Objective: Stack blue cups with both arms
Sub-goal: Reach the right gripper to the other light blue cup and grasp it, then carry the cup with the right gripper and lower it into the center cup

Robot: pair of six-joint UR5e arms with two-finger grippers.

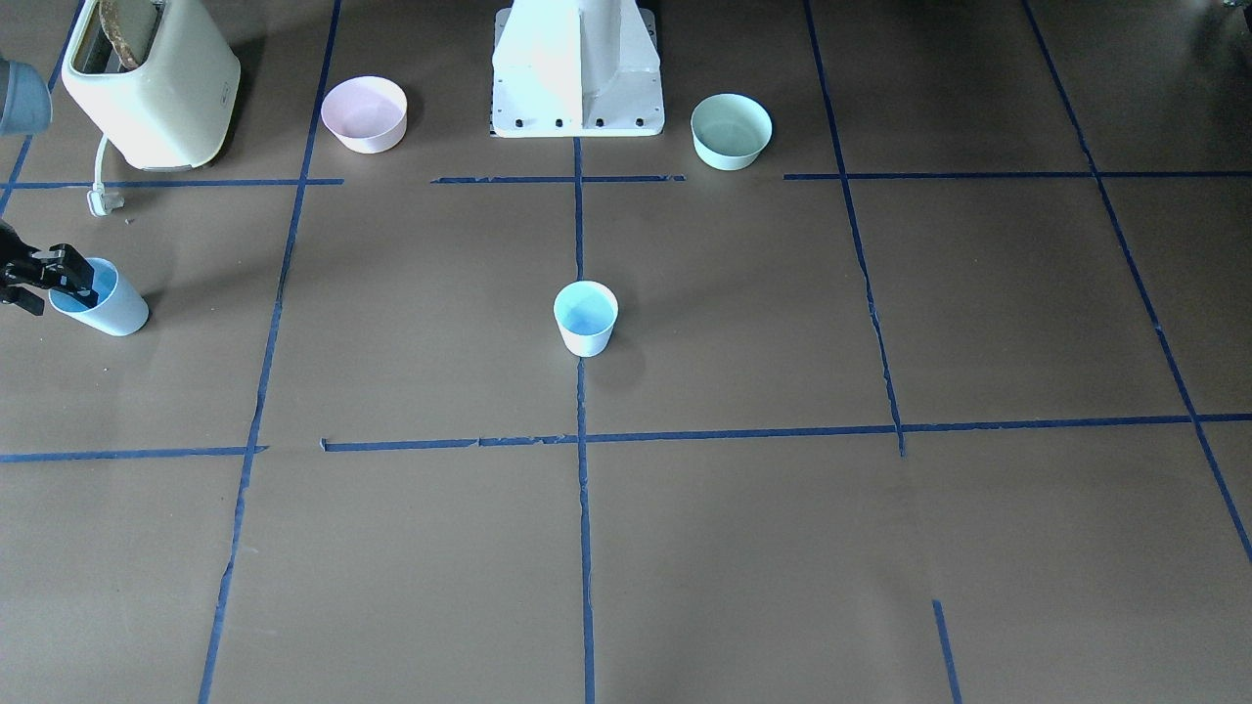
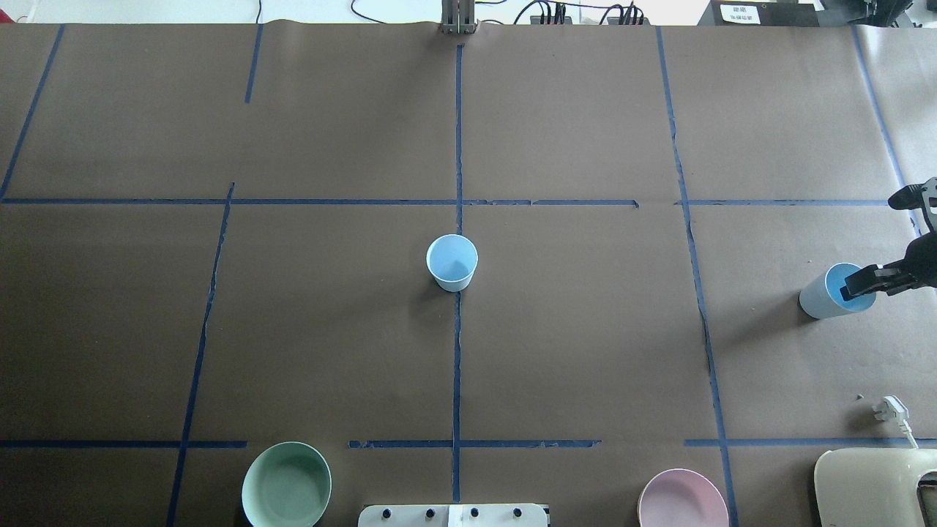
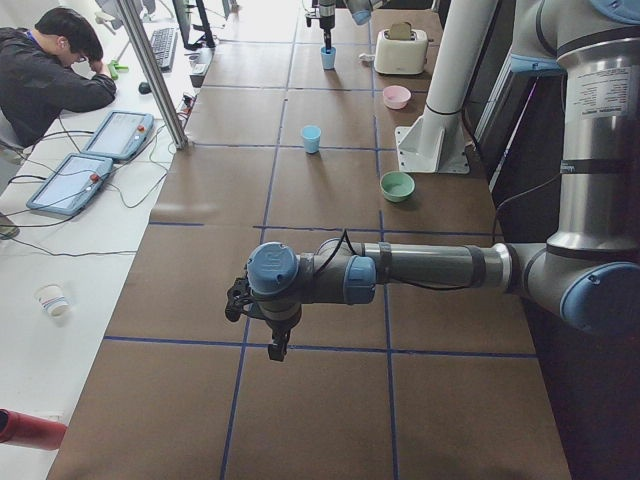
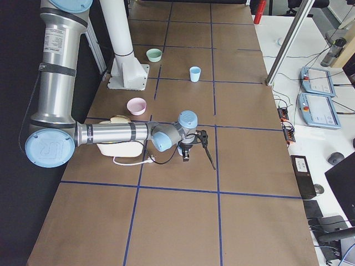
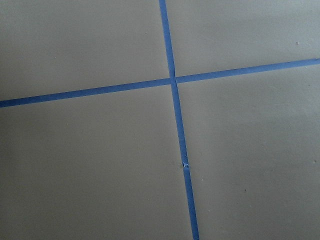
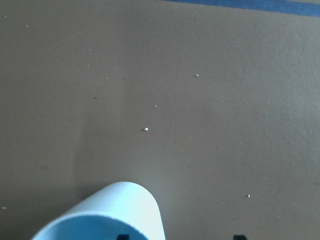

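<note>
Straddling rim of outer blue cup (image 2: 817, 301), right tool (image 6: 180, 235) gapes.

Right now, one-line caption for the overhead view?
Right gripper straddles the rim of one blue cup at far right; the other cup stands at centre.

We counted two small tapered pale-blue plastic cups (image 1: 585, 321), the second cup (image 1: 119, 313) included. Wide round plastic bowls: two, being one pink bowl (image 1: 364, 114) and one mint-green bowl (image 1: 731, 131). We tallied one cream boxy toaster (image 1: 161, 93), one white plug (image 1: 103, 200) and one white metal pedestal (image 1: 577, 73). Grey jointed robot arms numbered two: the left arm (image 3: 420, 268) and the right arm (image 4: 111, 133). We noted one dark-shirted seated person (image 3: 50, 75) and two flat grey tablets (image 3: 118, 135), counting the nearer tablet (image 3: 72, 183).
</note>
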